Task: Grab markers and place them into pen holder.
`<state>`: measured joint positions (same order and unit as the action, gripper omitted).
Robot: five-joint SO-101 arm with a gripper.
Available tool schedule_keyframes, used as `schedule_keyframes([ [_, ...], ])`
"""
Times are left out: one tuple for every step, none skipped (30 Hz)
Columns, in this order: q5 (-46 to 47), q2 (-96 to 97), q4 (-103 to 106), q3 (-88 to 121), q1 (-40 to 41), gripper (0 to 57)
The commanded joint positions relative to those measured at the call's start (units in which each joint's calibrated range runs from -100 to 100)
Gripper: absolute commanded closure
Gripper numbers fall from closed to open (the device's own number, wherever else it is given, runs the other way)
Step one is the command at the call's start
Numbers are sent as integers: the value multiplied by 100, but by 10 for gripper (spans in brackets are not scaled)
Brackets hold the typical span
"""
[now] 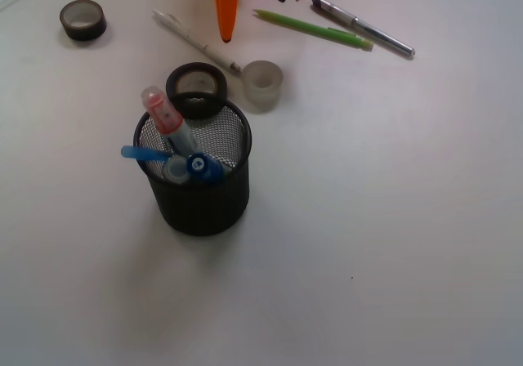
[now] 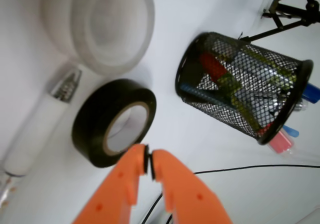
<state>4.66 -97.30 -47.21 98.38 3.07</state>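
All three markers [image 1: 176, 141] stand in the pen holder [image 1: 200, 198], left of the tabletop's [image 1: 392, 219] middle; none lies loose. The gripper [image 2: 148, 160], jaws pressed together on nothing, hangs toward the far edge over a black tape roll [image 2: 114, 121]. The markers look light, stiff, smooth-barrelled (likely slippery); mid-barrel seems the surest hold.
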Motion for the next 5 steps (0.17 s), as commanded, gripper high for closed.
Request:
schedule_keyframes([
  [-44,-134,-126,125,-19,570],
  [-142,-134,-161,125,-19,570],
  [-254,-151,-213,125,-19,570],
  [-322,-151,-248,116,-19,570],
  [-357,-151,-248,107,-19,570],
])
